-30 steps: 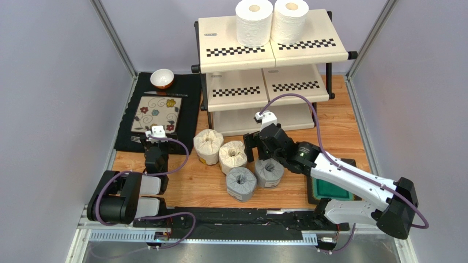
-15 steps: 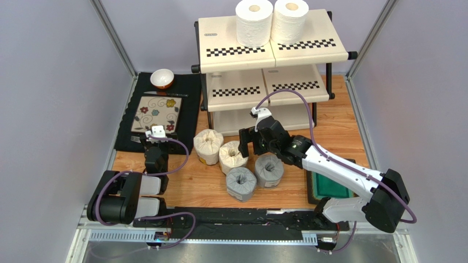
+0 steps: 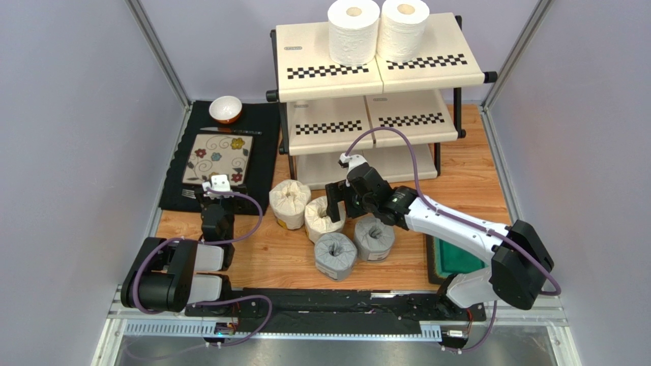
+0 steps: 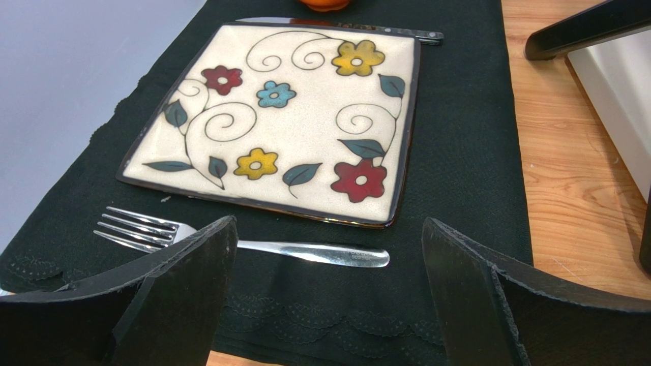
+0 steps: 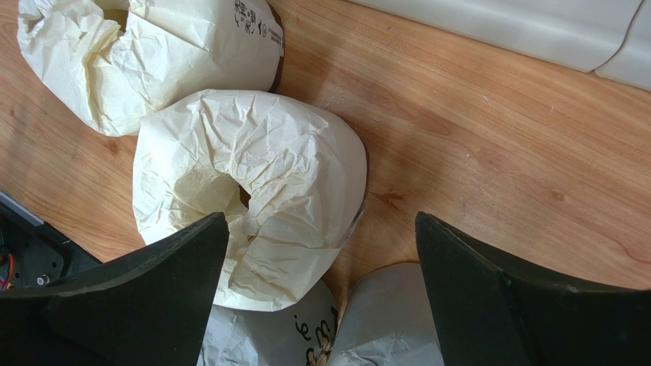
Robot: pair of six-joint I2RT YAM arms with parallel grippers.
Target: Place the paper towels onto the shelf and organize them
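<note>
Your right gripper (image 3: 337, 204) hangs over the nearer cream-wrapped roll (image 3: 323, 217) with its fingers spread wide. One black finger is over the roll's centre hole, the other is beyond its edge, and neither is pressing it yet. Going by the wrist view, you are lined up to close on one side of its fat body.

That roll lies near the middle of the desk (image 3: 267, 259), just in front of the shelf (image 3: 306, 46). It touches the second cream roll (image 3: 289, 203) on its left. The two grey-wrapped rolls (image 3: 335, 255) crowd its near side, so there is little room for the fingers to pass.

The wrapping is thin, crinkled paper over a soft cylinder with a sunken centre hole. Expect it to dent and slip rather than grip firmly.

Two plain white rolls (image 3: 353, 30) stand upright side by side at the back of the shelf's top panel, probably to keep like with like. The two lower tiers show no rolls.

Your left gripper (image 4: 328, 225) is parked at the desk's left edge with its fingers apart and nothing between them. It faces a glossy floral plate (image 4: 306, 114) and a steel fork (image 4: 306, 252) on a black cloth (image 4: 458, 152).
</note>
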